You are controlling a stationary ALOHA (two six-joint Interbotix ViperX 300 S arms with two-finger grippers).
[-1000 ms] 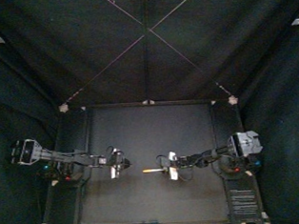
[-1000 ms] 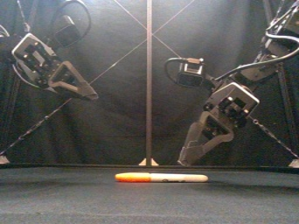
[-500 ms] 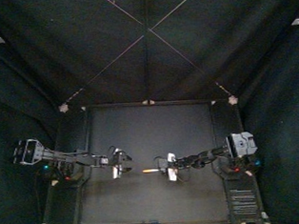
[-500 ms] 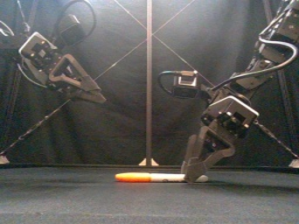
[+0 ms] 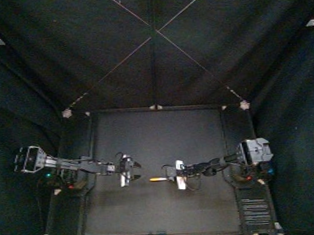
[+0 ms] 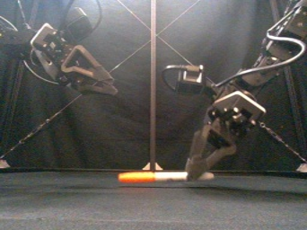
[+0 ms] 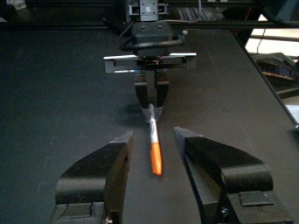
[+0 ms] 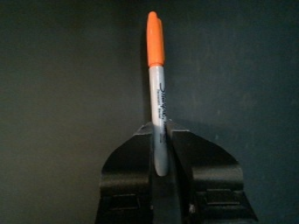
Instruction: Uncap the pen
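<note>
A black worktop [image 5: 126,212] lies under a single pen [image 6: 162,178], with black curtain [image 5: 153,50] hanging behind the back edge. The pen is held level just above the middle of the worktop, in line with the front edge. Its orange cap [image 6: 135,179] points toward the left edge and its pale barrel [image 6: 174,178] toward the right.

The right gripper [image 6: 196,173] is just above the worktop on the barrel end. In the right wrist view its jaws stand narrow, one on each side of the barrel [image 8: 159,105] and pressed to it. The rest of the barrel and the cap [image 8: 152,39] stick out beyond the tips.

The left gripper [image 6: 108,90] hangs high over the left half of the worktop, well apart from the pen. Its jaws are spread wide (the left wrist view looks between them along the pen). There the cap [image 7: 156,160] is the nearer end, and the right gripper [image 7: 151,103] stands behind the far end of the pen.

The barrel carries a line of dark print (too small to read).
</note>
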